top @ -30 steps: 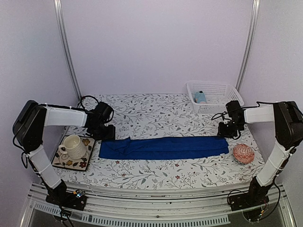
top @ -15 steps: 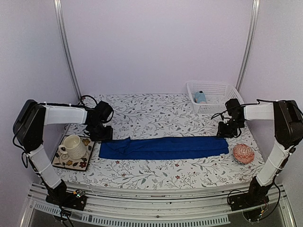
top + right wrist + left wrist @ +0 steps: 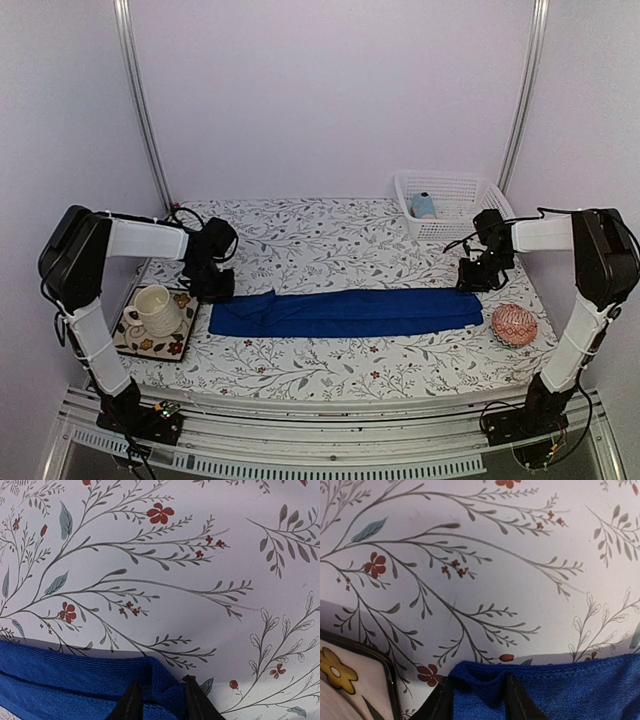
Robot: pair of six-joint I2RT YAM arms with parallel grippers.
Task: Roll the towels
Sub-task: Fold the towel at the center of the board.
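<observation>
Left tool (image 3: 479, 692) and right tool (image 3: 161, 685) are each closing on a corner of the royal-blue towel (image 3: 350, 312), which is laid flat on the worktop (image 3: 320, 240); rolling is not yet begun.

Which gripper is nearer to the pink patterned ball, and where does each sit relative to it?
Right. The right gripper sits just beyond and left of the ball, at the royal-blue towel's right end; the left gripper is far off at the other end.

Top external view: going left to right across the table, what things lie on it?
white cup on a floral tile → royal-blue towel, laid out flat → pink-red patterned ball
</observation>
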